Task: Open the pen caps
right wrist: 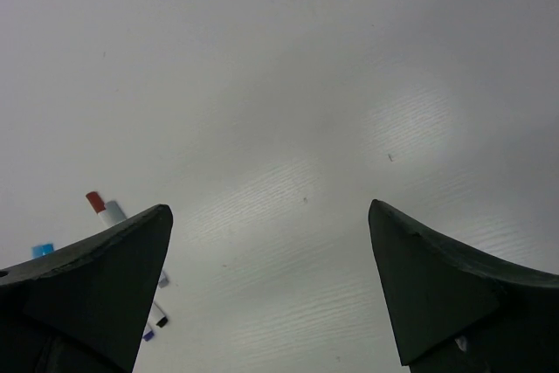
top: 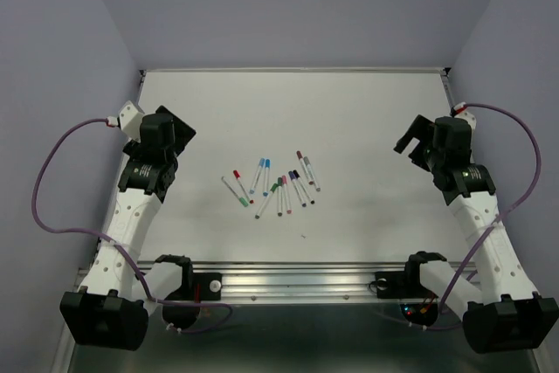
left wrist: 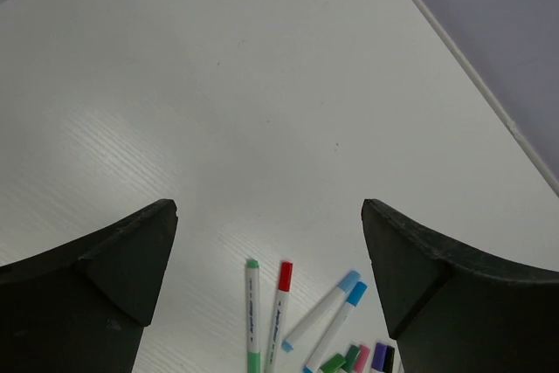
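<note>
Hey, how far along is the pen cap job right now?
Nothing looks done: the pens lie clustered, coloured caps seemingly on. Nothing is in hand: the left claw and right claw are open and empty, apart from the pens. Every cap is left to pull.

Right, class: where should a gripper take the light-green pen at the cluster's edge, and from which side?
Probably its white barrel, mid-length, from above with jaws across it: the light-green pen lies flat, the red-capped pen is close alongside, and its other side is free.
</note>
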Robot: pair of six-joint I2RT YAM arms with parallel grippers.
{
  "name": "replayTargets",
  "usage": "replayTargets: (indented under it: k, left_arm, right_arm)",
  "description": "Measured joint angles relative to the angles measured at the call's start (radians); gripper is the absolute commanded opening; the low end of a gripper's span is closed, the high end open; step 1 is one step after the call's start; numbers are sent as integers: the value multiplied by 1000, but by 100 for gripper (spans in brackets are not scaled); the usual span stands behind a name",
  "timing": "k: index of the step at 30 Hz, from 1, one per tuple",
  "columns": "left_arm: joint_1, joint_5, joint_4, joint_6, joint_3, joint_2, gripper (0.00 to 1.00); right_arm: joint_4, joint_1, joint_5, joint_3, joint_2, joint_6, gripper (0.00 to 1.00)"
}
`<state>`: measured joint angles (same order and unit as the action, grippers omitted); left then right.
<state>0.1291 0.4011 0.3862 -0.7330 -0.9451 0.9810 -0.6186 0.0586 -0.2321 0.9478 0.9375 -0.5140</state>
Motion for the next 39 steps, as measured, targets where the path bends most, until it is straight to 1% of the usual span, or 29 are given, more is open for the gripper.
replayTargets:
  k: [3,8,10,12,13,14,17,22,28,34,39]
  left_arm:
    - [0,0,0,0,0,0,99]
    - [0,-16,-11,3,3,0,99]
    - [0,-27,-23,4,3,7,99]
    - [0,-34,-30,7,3,16,99]
    - [0,-36,-32,9,4,21,99]
    - [0,-37,-32,11,4,26,99]
    - [0,-43,-33,15,5,40,99]
    - [0,-46,-38,19,21,43,99]
    - [0,-56,-45,23,21,44,99]
    - [0,-61,-47,31,23,44,99]
    - [0,-61,-48,36,23,44,99]
  right_arm:
    - [11,0,32,0,-3,9,100]
    - [91,11,177,0,40,48,100]
    - [117,108,160,6,113,63,100]
    - [127,240,111,23,195,85,100]
    - [130,332,86,49,266,102,100]
    - [135,384,89,68,325,112,100]
    - [137,471,86,117,465,147,100]
    - [133,520,21,189,627,194,100]
    - [129,559,-25,262,755,216,100]
    - [130,571,-35,316,853,231,100]
    - [129,571,-48,326,891,234,100]
